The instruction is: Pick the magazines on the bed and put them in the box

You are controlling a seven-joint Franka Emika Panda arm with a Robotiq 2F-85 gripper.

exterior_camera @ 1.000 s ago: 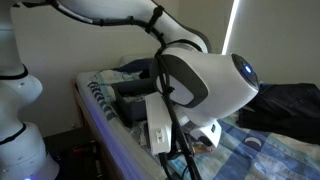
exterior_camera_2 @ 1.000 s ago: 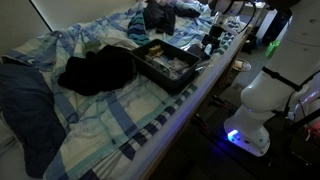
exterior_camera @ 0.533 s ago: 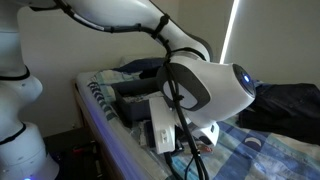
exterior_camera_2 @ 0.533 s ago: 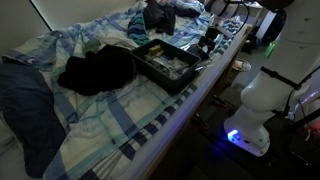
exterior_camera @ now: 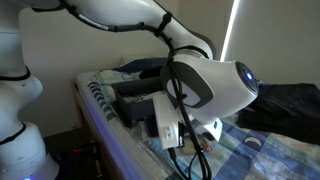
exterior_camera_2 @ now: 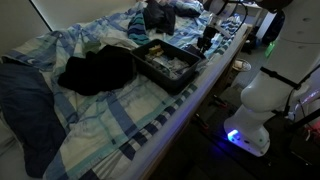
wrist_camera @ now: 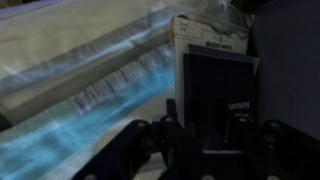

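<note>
Wide bed (exterior_camera_2: 130, 120), pale blue-and-white checked sheet, rumpled, striped blue edge along the near side; the same striped edge shows in an exterior view (exterior_camera: 98, 105). White robot arm (exterior_camera: 205, 85) fills most of that view and blocks its own claw there; its base (exterior_camera_2: 258, 100) stands on the floor just off the bed's edge. Dark blue blanket (exterior_camera_2: 25, 110) is heaped at one end of the bed. Dark bundle of cloth (exterior_camera_2: 95, 70) lies mid-bed, just beside the box. Box (exterior_camera_2: 172, 84), dark, low-walled, sits on the sheet near the striped edge, with something greyish inside, too small to name; it also shows behind the arm (exterior_camera: 128, 100). Navy magazine (wrist_camera: 222, 95) lies flat directly ahead of the claw in the wrist view, its near edge reaching in between the fingers. Paler booklet (wrist_camera: 205, 32) lies under it, its far end sticking out beyond the navy cover. The pair rests on the sheet, not in the box. Claw (exterior_camera_2: 207, 40) hangs low past the box's far end; in the wrist view (wrist_camera: 215, 155) its fingers are dark and blurred, about half open; whether they are moving cannot be told.
</note>
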